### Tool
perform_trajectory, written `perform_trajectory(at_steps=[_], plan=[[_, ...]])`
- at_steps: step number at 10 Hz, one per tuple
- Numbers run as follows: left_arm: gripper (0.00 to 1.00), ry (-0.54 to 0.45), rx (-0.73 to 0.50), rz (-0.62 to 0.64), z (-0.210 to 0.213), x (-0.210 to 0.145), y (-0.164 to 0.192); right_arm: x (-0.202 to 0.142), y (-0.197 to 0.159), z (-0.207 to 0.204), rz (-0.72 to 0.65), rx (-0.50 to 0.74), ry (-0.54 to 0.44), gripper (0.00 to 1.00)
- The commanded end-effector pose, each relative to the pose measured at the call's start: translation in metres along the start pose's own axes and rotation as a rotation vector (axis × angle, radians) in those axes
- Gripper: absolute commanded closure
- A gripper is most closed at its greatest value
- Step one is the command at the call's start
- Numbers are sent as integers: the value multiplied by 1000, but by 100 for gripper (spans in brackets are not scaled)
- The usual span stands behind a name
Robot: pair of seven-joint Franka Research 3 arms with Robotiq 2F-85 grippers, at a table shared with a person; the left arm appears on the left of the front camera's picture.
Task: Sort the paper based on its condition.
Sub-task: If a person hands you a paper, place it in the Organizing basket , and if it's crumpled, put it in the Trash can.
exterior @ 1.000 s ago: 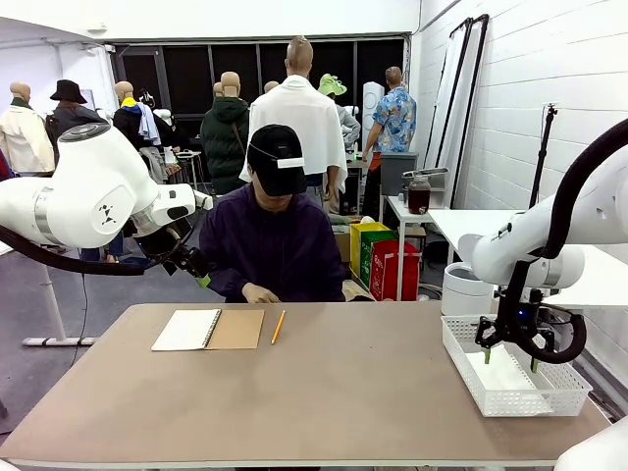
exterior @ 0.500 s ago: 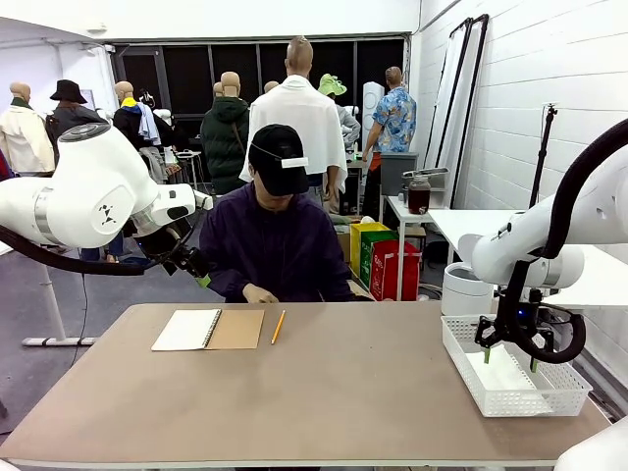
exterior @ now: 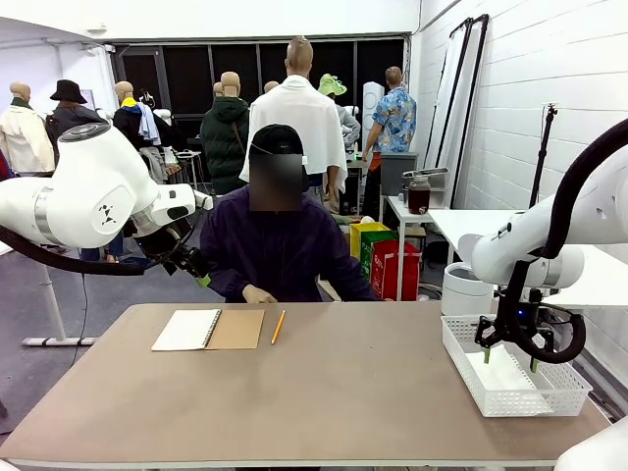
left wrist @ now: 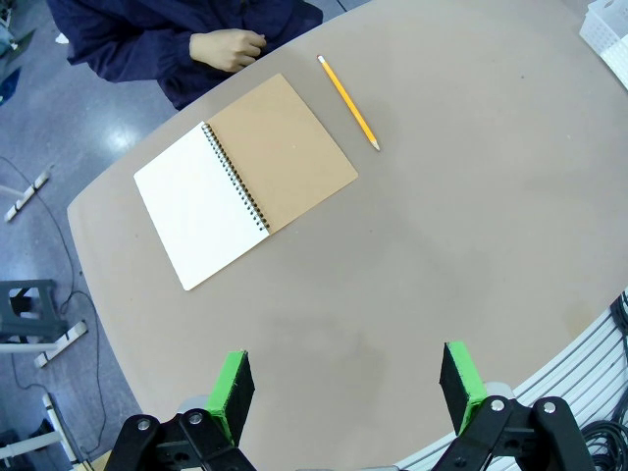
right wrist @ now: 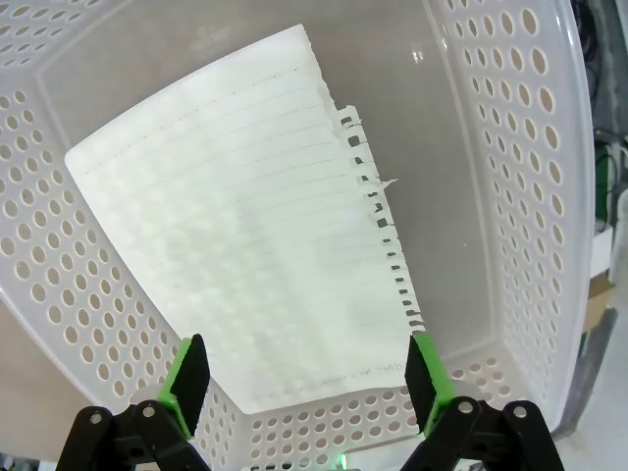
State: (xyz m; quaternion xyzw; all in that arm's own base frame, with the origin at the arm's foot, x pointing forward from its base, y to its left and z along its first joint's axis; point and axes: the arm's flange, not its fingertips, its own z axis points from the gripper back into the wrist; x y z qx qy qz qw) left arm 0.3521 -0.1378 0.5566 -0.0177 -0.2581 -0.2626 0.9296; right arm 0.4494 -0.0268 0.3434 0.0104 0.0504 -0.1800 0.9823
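Right gripper wide open above the basket, holding nothing. Torn-edge paper flat inside. Left gripper open too, high over notebook and pencil.

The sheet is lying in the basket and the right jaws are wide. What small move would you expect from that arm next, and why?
Probably a straight lift out. The right gripper is open with nothing between its pads, above the torn-edged sheet that lies flat in the white basket. Its drop looks done, so rising above the rim seems the sensible next step.
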Motion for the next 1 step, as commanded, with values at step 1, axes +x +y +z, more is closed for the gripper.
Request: perform_trajectory(at_steps=[1], plan=[[0, -5, -10, 4, 1, 0, 1, 0, -1, -1, 5, -1, 3, 0]])
